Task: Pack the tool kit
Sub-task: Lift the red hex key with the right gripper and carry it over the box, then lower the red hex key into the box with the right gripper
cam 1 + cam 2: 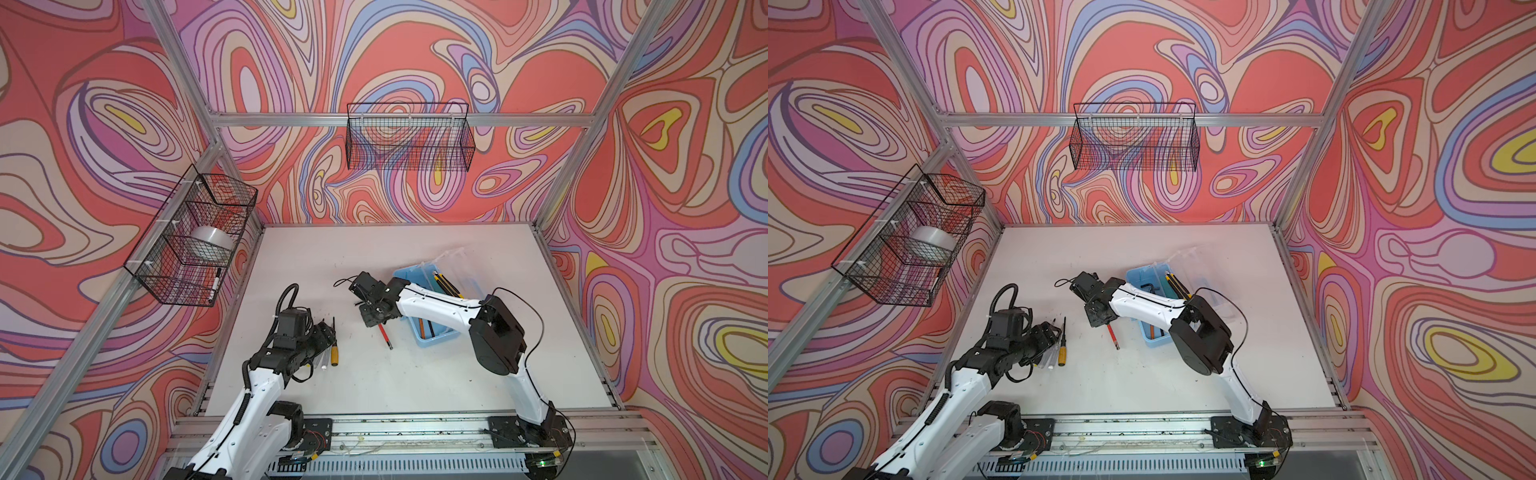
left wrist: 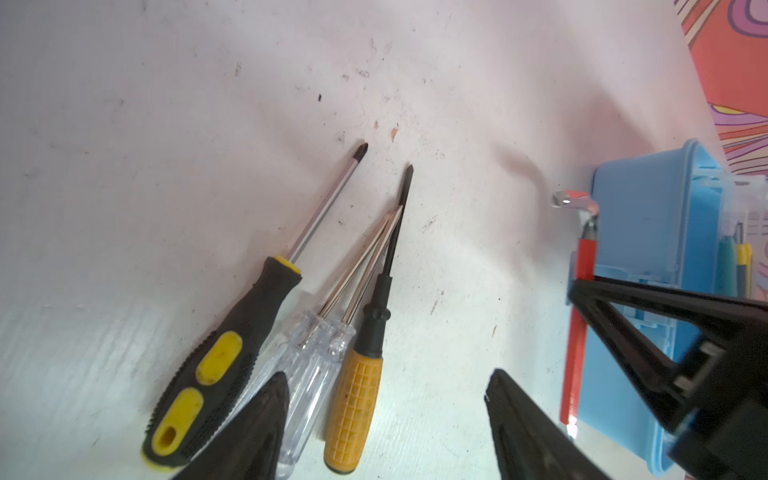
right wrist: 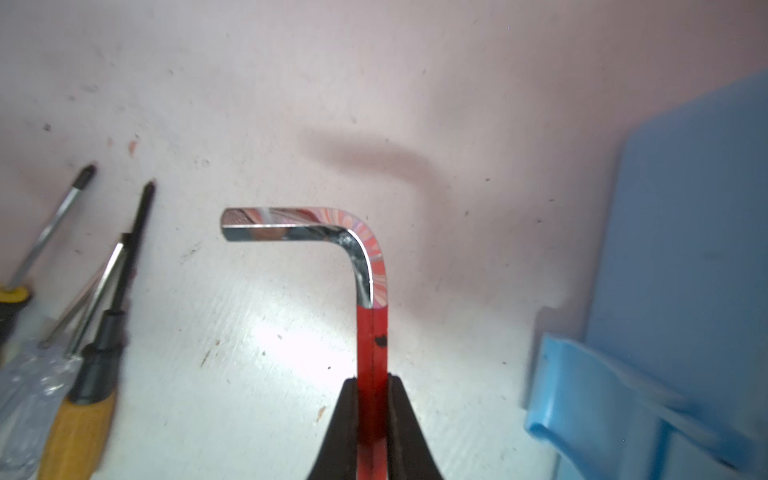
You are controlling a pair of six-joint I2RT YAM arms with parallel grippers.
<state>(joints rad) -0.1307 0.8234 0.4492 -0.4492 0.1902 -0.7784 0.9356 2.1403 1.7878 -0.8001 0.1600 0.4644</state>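
Red hex key [image 3: 372, 332] pinched in right gripper [image 3: 372, 380], tail end cut off; left gripper [image 2: 388, 374] spread, partly covering clear screwdrivers [image 2: 307, 361].

Table [image 1: 374, 257] w/ box [image 1: 434, 337], maybe 4 screwdrivers [image 2: 353, 399]

The hex key [image 3: 372, 332] pinched in the right gripper [image 3: 372, 380] shows mirror-glossy chrome at its bend and a glossy red coating lower down. Just beside it, the tool box [image 3: 685, 249] is smooth, matt blue plastic.

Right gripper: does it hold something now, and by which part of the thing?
The right gripper is shut on the red hex key, pinching the red long arm; the bare bent end sticks out free.
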